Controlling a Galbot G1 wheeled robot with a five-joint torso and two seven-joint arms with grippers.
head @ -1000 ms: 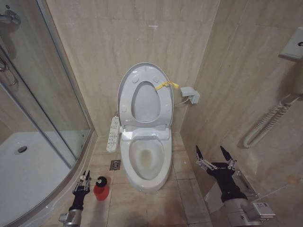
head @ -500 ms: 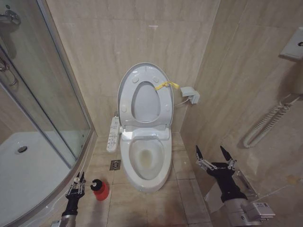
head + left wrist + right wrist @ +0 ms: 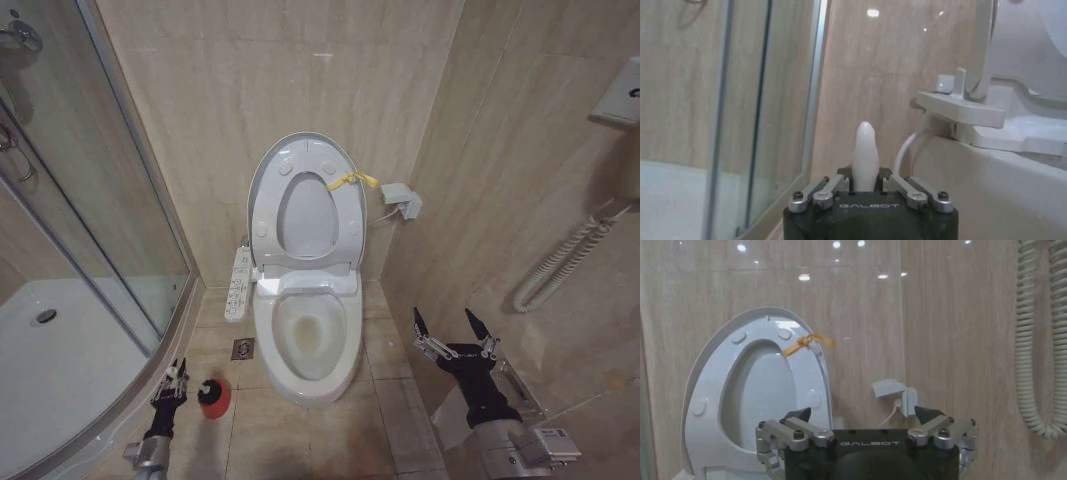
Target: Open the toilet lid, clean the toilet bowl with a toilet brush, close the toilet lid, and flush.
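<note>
In the head view, the toilet lid (image 3: pixel 305 200) stands upright against the far wall with the seat ring raised too, so opening is done. The toilet bowl (image 3: pixel 308 340) is exposed; cleaning is done, closing and flushing remain. The left claw (image 3: pixel 170 385) is low at near left, between the shower tray (image 3: pixel 60 380) edge and the red cup holder (image 3: pixel 213 398); room there is narrow. The right claw (image 3: pixel 453 333) waits released near the right wall.

In the left wrist view, the left claw (image 3: pixel 867 187) is clenched on the toilet brush (image 3: pixel 865 155) handle.

In the right wrist view, the right claw (image 3: pixel 867 422) is spread, facing the lid.
</note>
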